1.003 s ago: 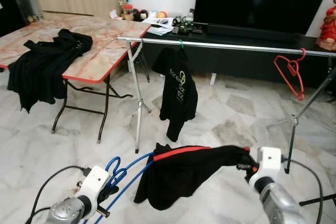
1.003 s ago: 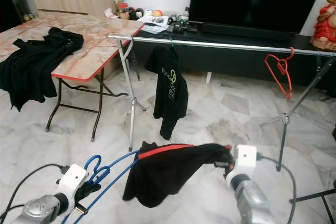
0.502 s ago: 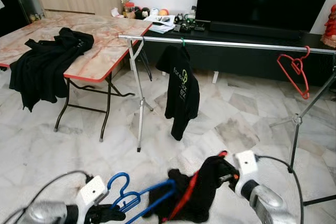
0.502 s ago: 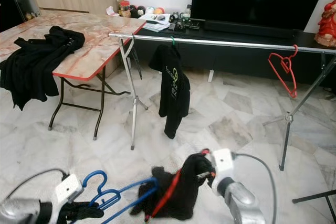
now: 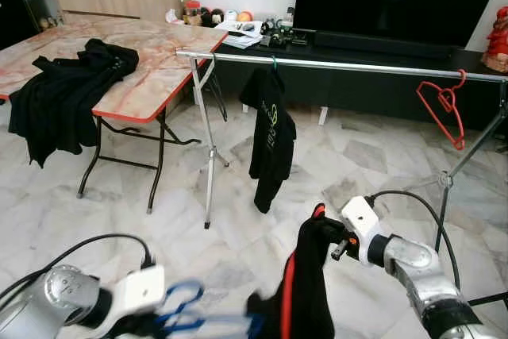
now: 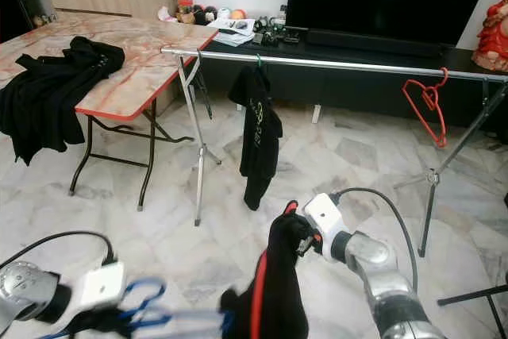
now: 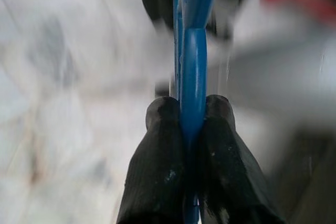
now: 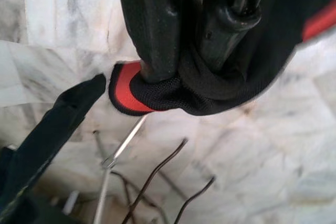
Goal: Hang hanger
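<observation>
Left claw (image 7: 191, 124) sits low at 7 o'clock of the head view, its two black fingers (image 7: 157, 171) pinched tight on the shaft of the blue hanger (image 5: 190, 319) (heavily motion-blurred in both eye views). Right claw (image 8: 191, 40) at about 5 o'clock, raised off the floor, clamped on a fold of the black garment with red trim (image 5: 305, 283); the cloth hangs straight down from the grip toward the hanger end. Beyond, at 12 o'clock, the silver clothes rail (image 5: 341, 65) runs across the room. A black printed shirt (image 5: 270, 132) hangs on it left of centre, and an empty red hanger (image 5: 446, 109) hangs near its right end. At 10 o'clock, a marble-pattern folding surface (image 5: 151, 53) carries a heap of black clothes (image 5: 59, 97), partly draped over its edge.
</observation>
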Tool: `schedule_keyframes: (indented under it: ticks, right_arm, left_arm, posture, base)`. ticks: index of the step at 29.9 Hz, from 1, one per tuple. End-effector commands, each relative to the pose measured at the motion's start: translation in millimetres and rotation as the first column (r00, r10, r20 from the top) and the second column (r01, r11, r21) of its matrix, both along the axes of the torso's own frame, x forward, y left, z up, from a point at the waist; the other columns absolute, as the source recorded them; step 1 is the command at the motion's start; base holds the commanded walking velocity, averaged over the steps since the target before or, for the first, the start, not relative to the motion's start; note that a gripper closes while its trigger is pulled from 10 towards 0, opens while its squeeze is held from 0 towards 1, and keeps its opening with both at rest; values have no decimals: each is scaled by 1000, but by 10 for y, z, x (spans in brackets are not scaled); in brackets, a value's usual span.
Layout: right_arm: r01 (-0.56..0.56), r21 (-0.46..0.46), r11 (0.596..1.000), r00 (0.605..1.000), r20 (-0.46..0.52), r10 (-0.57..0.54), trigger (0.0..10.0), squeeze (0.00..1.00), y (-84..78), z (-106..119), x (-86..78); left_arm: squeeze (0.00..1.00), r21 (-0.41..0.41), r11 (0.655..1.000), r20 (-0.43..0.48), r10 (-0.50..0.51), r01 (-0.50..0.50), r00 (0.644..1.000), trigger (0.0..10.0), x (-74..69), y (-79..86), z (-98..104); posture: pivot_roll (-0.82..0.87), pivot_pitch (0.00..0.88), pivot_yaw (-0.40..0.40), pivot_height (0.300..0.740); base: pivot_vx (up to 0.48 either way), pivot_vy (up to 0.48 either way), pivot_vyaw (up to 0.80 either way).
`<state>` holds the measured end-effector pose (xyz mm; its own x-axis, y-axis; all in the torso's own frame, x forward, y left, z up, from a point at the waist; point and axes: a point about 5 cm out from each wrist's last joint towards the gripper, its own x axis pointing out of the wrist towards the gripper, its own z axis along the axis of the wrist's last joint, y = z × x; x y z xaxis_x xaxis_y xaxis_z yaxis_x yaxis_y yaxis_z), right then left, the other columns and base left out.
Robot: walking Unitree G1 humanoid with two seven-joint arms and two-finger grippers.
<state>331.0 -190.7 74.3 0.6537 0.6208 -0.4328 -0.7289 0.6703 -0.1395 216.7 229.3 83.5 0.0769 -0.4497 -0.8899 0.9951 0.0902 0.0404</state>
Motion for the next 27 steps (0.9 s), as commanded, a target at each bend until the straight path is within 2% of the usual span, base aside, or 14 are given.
schedule_keyframes:
  ticks: [1, 5, 7, 8, 10, 14, 16, 18, 20, 21, 23, 24, 26, 27]
  right_arm:
    - [-8, -7, 1000, 996, 90, 9, 0, 0, 16, 195, 119]
    - [-37, -3, 999, 989, 142, 37, 0, 0, 87, 289, 177]
    - [-50, 18, 999, 988, 147, 47, 0, 0, 122, 303, 183]
    - [-80, 35, 996, 988, 137, 75, 0, 0, 149, 290, 162]
    - [-144, 53, 988, 986, 88, 140, 0, 0, 194, 195, 80]
    - [-217, 77, 973, 976, 45, 214, 0, 0, 245, 90, -24]
    - [-211, 100, 972, 977, 40, 208, 0, 0, 264, 43, -55]
    - [-198, 105, 975, 980, 35, 195, 0, 0, 261, 23, -62]
    - [-186, 109, 976, 982, 33, 183, 0, 0, 253, 7, -68]
    - [-180, 113, 977, 984, 33, 177, 0, 0, 248, 1, -72]
    - [-165, 109, 980, 986, 34, 162, 0, 0, 229, 0, -67]
    - [-158, 104, 982, 987, 36, 155, 0, 0, 216, 5, -59]
    - [-144, 94, 985, 989, 41, 141, 0, 0, 202, 13, -45]
    - [-138, 93, 986, 990, 44, 134, 0, 0, 203, 21, -33]
  left_arm:
    - [0, 73, 993, -65, -90, 94, 994, 10000, -93, 39, -48]
    - [0, 21, 992, -81, -120, 122, 989, 10000, -101, -41, 7]
    - [0, -148, 988, -80, -64, 51, 995, 10000, -61, -174, 85]
    - [0, -325, 945, -83, -12, -16, 997, 10000, -13, -291, 198]
    - [0, -508, 858, -99, 34, -80, 995, 10000, 35, -376, 367]
    - [0, -584, 797, -100, 119, -155, 988, 10000, 112, -323, 410]
    - [0, -524, 827, 2, 239, -203, 971, 10000, 219, -232, 279]
    - [0, -552, 796, 12, 305, -248, 952, 10000, 266, -229, 265]
    - [0, -562, 786, -32, 290, -257, 956, 10000, 203, -251, 269]
    - [0, -514, 825, -61, 238, -235, 969, 10000, 112, -255, 234]
    - [0, -236, 961, -51, 135, -143, 990, 10000, -46, -137, 53]
    - [0, -62, 994, -20, 86, -87, 996, 10000, -78, -21, -33]
    - [0, 122, 992, 27, 31, -34, 999, 10000, -73, 150, -99]
    - [0, 77, 995, 66, 56, -61, 996, 10000, -10, 125, -79]
  posture:
    - [148, 0, -34, 740]
    - [147, 0, -34, 740]
    - [140, 0, -35, 740]
    - [141, 0, -40, 740]
    - [144, 0, -44, 740]
    - [155, 0, -46, 740]
    - [150, 0, -43, 740]
    - [151, 0, -42, 740]
    - [151, 0, -46, 740]
    - [154, 0, -46, 740]
    - [161, 0, -49, 740]
    - [161, 0, -49, 740]
    - [165, 0, -49, 740]
    - [163, 0, -49, 740]
  base:
    - [0, 0, 0]
    - [0, 0, 0]
    - [0, 0, 0]
    - [0, 0, 0]
    - [0, 0, 0]
    - [0, 0, 0]
    - [0, 0, 0]
    - [0, 0, 0]
    - [0, 0, 0]
    - [0, 0, 0]
    - [0, 0, 0]
    - [0, 0, 0]
    - [0, 0, 0]
    - [0, 0, 0]
